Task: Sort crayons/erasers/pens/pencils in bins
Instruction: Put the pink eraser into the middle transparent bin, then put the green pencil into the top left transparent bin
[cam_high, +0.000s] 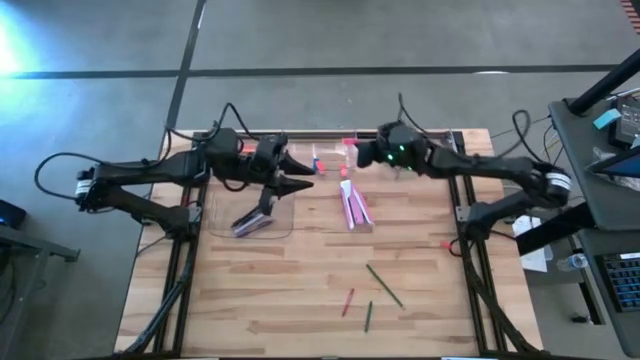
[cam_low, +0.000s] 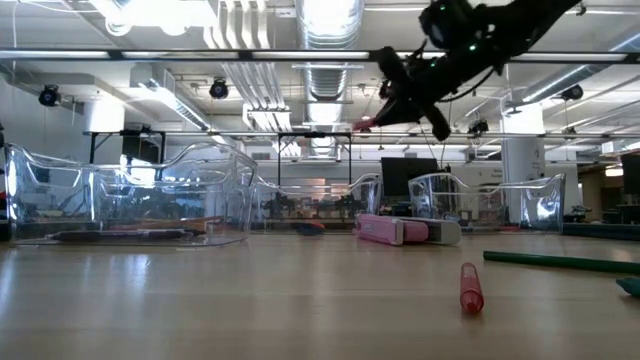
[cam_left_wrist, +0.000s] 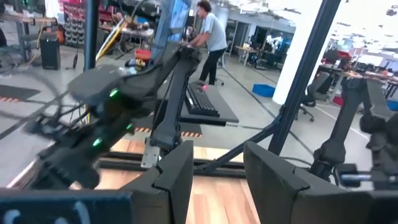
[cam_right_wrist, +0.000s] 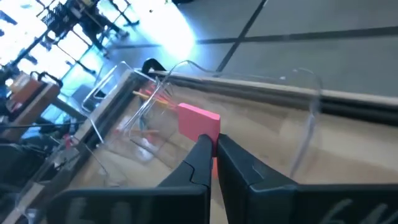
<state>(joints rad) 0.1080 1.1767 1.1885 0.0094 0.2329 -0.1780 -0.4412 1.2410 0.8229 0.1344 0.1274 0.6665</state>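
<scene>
Between my right pincer's (cam_right_wrist: 214, 152) fingertips, clenched tight, sits a pink eraser (cam_right_wrist: 199, 122), its block poking out past the dark tips. That arm reaches in from the right side of the counter (cam_high: 300, 290) toward the far edge, wrist raised well above the wood, so the eraser hangs over a clear bin (cam_right_wrist: 298, 106) with curved walls. Just beyond it another see-through bin (cam_right_wrist: 140, 118) holds thin orange and red sticks, too blurred for me to name. My left pincer (cam_high: 300, 177) is released, its fingers (cam_left_wrist: 177, 177) spread apart, held up off the surface near the far edge, beside a wider bin (cam_high: 250, 215) with dark, purplish sticks lying in it. Between my two arms a pink and white stapler (cam_high: 355, 208) rests on the boards. The near half of the counter is mostly open wood: a red crayon (cam_low: 470, 287), two green pencils (cam_high: 383, 285) and a small red piece by the right rail (cam_high: 443, 243) lie scattered, well apart from the bins. Past the counter's far edge is grey floor.
</scene>
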